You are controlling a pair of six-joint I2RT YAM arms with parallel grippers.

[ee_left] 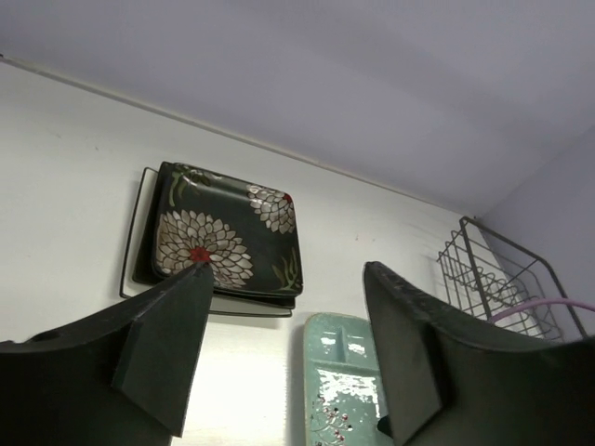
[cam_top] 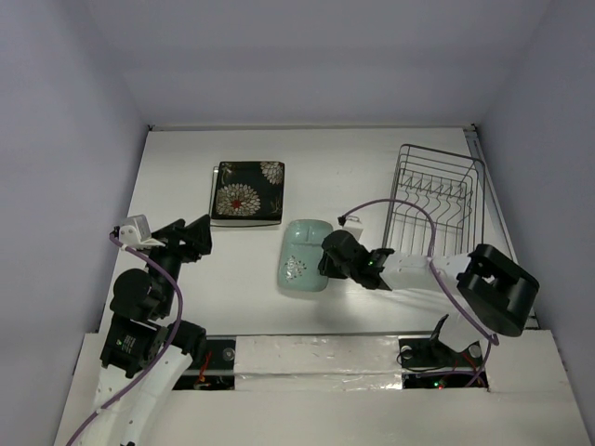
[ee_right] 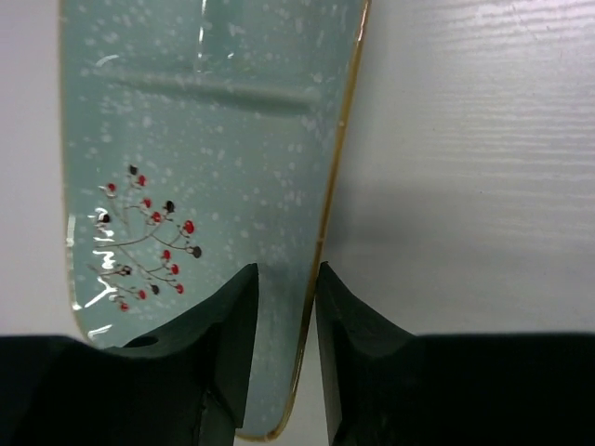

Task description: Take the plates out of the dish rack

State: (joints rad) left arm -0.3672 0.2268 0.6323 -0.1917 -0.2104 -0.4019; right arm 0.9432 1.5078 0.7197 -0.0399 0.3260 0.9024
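The pale mint-green plate point(cam_top: 304, 255) lies flat on the table, also seen in the left wrist view point(ee_left: 349, 381) and the right wrist view point(ee_right: 204, 139). My right gripper point(cam_top: 327, 260) sits at its right rim. Its jaws point(ee_right: 286, 279) are closed narrowly over the gold-edged rim, one finger inside the plate and one outside. The black flowered plate point(cam_top: 247, 190) tops a stack at the back left. A dark plate's edge point(ee_left: 232, 303) and a white plate's edge point(ee_left: 139, 232) show beneath it. The dish rack point(cam_top: 437, 200) stands at the right with no plate visible in it. My left gripper point(cam_top: 191, 237) is open and empty point(ee_left: 288, 353).
A purple cable point(cam_top: 400, 206) arcs from the right arm in front of the rack. The table's front edge point(cam_top: 307, 339) runs just behind the arm bases. Grey walls close in the table on three sides.
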